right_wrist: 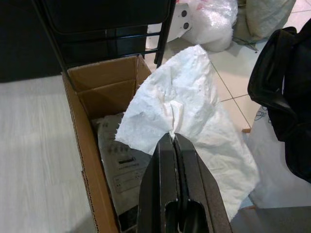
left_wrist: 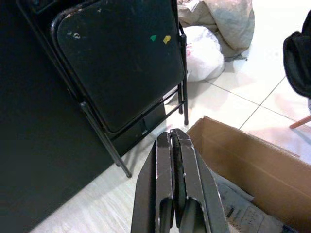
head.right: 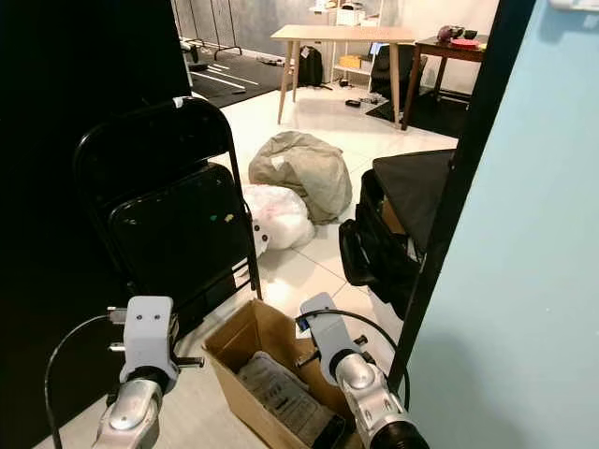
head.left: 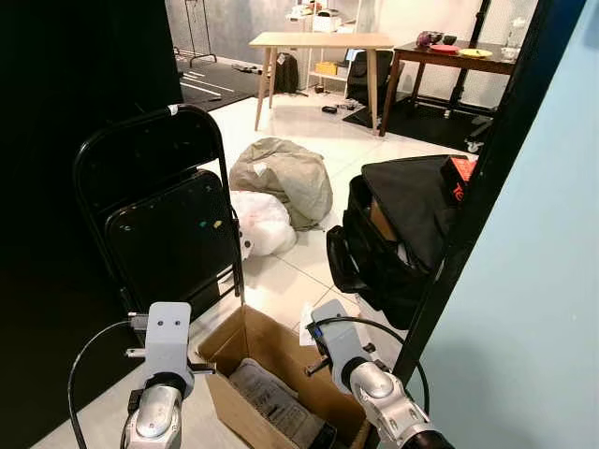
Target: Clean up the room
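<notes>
Right hand (right_wrist: pixel 173 138) is clamped on a white crumpled paper sheet (right_wrist: pixel 187 104), held over the open cardboard box (right_wrist: pixel 90 141). Left hand (left_wrist: pixel 172 136), closed and empty, hovers beside the box. Judged step: disposal; next, release into the box.

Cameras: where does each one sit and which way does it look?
Left and right eye views: on the head, looking forward and down at both silver arms, the open brown cardboard box and black folding chair.
Left wrist view: along the shut left gripper toward chair and box.
Right wrist view: along the right gripper pinching crumpled white paper over the box.
All share the box.
</notes>
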Motion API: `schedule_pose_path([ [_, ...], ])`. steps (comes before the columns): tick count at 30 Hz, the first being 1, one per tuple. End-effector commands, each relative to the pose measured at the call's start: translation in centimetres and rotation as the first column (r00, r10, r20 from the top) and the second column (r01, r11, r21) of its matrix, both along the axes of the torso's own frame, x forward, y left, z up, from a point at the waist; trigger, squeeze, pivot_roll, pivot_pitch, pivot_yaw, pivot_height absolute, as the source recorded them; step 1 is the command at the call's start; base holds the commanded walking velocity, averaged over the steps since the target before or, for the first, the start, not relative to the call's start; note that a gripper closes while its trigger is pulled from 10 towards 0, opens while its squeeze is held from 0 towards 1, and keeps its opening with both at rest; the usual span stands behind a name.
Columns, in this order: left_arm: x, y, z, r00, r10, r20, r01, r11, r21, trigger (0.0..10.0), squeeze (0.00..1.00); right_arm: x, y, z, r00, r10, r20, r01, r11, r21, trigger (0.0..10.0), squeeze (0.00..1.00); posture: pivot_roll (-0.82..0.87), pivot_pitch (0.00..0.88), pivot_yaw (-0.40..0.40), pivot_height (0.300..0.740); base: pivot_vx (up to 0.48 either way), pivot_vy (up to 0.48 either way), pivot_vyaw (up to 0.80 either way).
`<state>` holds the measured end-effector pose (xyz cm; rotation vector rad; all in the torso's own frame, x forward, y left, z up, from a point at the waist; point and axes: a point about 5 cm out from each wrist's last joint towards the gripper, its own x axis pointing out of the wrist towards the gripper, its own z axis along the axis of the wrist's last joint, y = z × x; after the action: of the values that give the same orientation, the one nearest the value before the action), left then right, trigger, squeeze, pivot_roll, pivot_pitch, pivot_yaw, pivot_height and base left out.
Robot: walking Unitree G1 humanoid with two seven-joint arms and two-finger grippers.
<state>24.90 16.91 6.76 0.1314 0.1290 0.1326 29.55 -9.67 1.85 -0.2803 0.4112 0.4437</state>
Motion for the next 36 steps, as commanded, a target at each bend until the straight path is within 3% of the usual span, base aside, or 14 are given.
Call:
schedule_pose_path([
  [1, -0.2, 0.1, -0.6, 1.000, -0.004, -0.029, 0.005, 0.999, 0.035, 10.0, 0.00, 0.1, 0.4, 0.1, 1.000, 0.023, 0.004, -0.023, 1.000, -0.005, 10.0, 0.00, 0.06, 0.000, -0.014, 0.740, 0.000, -0.480, 0.00],
  [5, -0.2, 0.5, -0.7, 0.998, 0.049, -0.035, -0.050, 0.998, -0.025, 10.0, 0.00, 0.1, 0.4, 0.1, 1.000, 0.027, 0.007, -0.027, 1.000, -0.006, 10.0, 0.00, 0.06, 0.000, -0.016, 0.740, 0.000, -0.120, 0.00],
  [10, -0.2, 0.5, -0.8, 0.998, 0.042, -0.039, -0.043, 0.999, -0.027, 10.0, 0.00, 0.2, 0.3, 0.2, 1.000, 0.030, 0.008, -0.030, 1.000, -0.009, 10.0, 0.00, 0.06, 0.000, -0.018, 0.740, 0.000, 0.000, 0.00],
  [15, -0.4, 1.0, -1.1, 0.998, 0.001, -0.065, 0.003, 0.998, 0.058, 10.0, 0.00, 0.1, 0.9, 0.1, 0.997, 0.078, 0.008, -0.078, 0.996, -0.036, 10.0, 0.00, 0.05, 0.000, -0.023, 0.740, 0.000, 0.000, 0.00],
  [19, -0.5, 1.6, -1.5, 0.991, -0.085, -0.105, 0.103, 0.978, 0.183, 10.0, 0.00, 0.1, 1.9, -0.2, 0.984, 0.175, -0.023, -0.177, 0.979, -0.098, 10.0, 0.00, 0.05, 0.000, -0.026, 0.740, 0.000, 0.000, 0.00],
  [24, -0.6, 2.2, -1.4, 0.983, -0.142, -0.115, 0.163, 0.965, 0.205, 10.0, 0.00, 0.0, 2.2, -0.7, 0.972, 0.226, -0.061, -0.234, 0.956, -0.180, 10.0, 0.00, 0.05, 0.016, -0.040, 0.740, 0.000, 0.000, 0.00],
  [27, -0.7, 2.2, -0.9, 0.962, -0.245, -0.122, 0.267, 0.938, 0.222, 10.0, 0.00, 0.5, 2.4, -0.5, 0.966, 0.250, -0.067, -0.258, 0.937, -0.235, 10.0, 0.00, 0.06, 0.085, -0.058, 0.740, 0.000, 0.000, 0.00],
  [32, -0.7, 2.2, -0.9, 0.962, -0.245, -0.122, 0.267, 0.938, 0.222, 10.0, 0.00, 0.5, 2.4, -0.5, 0.966, 0.250, -0.067, -0.258, 0.937, -0.235, 10.0, 0.00, 0.06, 0.085, -0.058, 0.740, 0.000, 0.000, 0.00],
  [34, -1.5, 1.0, 0.0, 0.909, -0.404, -0.101, 0.416, 0.894, 0.165, 10.0, 0.00, 1.0, 2.9, -0.3, 0.954, 0.290, -0.080, -0.301, 0.905, -0.300, 10.0, 0.00, 0.08, 0.208, -0.068, 0.740, 0.000, 0.000, 0.00],
  [36, -2.7, -1.0, 0.6, 0.846, -0.530, -0.068, 0.534, 0.839, 0.103, 10.0, 0.00, 1.0, 3.3, -0.3, 0.943, 0.318, -0.101, -0.333, 0.881, -0.336, 10.0, 0.00, 0.09, 0.241, -0.070, 0.740, 0.000, 0.000, 0.00],
])
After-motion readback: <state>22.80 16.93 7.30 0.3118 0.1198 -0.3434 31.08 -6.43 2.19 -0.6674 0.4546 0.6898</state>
